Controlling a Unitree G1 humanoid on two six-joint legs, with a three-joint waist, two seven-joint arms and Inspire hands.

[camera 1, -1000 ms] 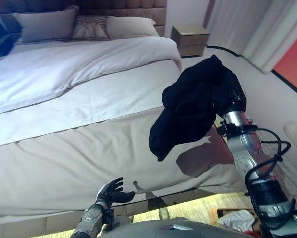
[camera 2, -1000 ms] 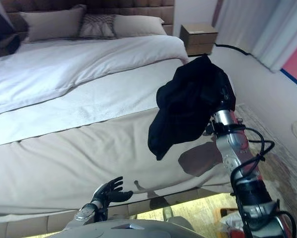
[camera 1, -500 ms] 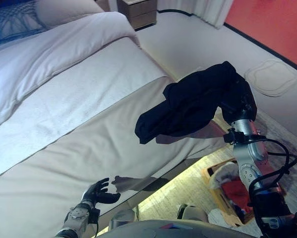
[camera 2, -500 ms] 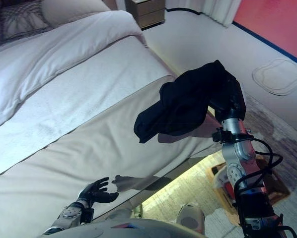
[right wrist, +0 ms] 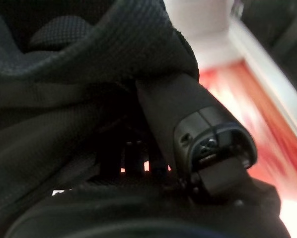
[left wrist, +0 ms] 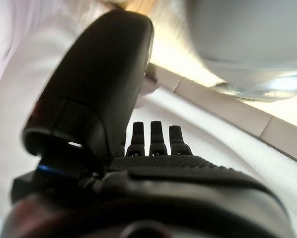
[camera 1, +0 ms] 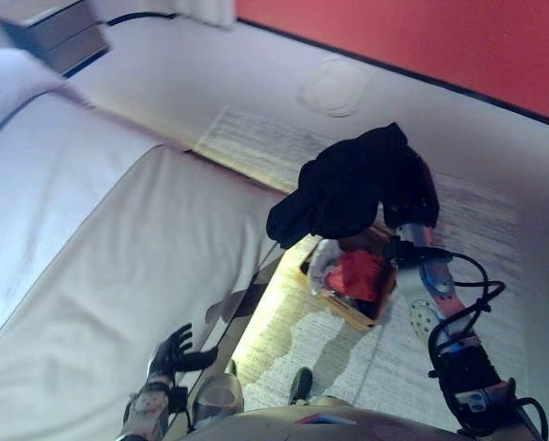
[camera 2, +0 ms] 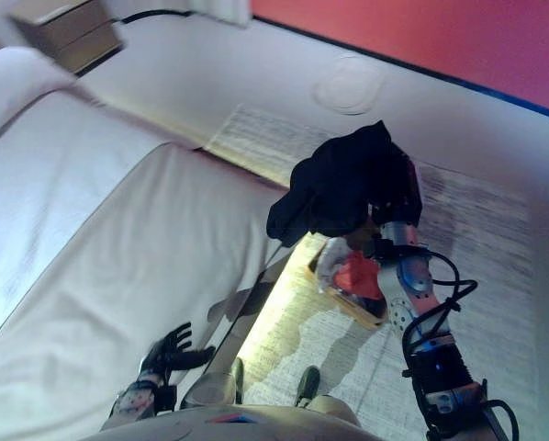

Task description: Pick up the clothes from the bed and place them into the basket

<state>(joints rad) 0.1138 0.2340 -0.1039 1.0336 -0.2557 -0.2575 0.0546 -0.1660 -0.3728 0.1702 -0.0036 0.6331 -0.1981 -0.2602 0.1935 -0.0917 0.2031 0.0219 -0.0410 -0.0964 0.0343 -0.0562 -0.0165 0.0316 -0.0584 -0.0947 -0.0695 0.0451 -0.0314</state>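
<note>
Clothes were split between two places: a black garment hung bunched in the air from the right hand, whose fingers and thumb were clamped round the dark cloth, and a red piece with a pale one lay inside the basket. Largest in view, the bed stretched away at the left, its beige cover reaching the near corner. A pale rug covered the floor beside it. On that rug, just off the bed's corner, stood the basket, directly beneath the hanging garment. The left hand hovered low at the bed's near edge, fingers spread apart and holding nothing.
</note>
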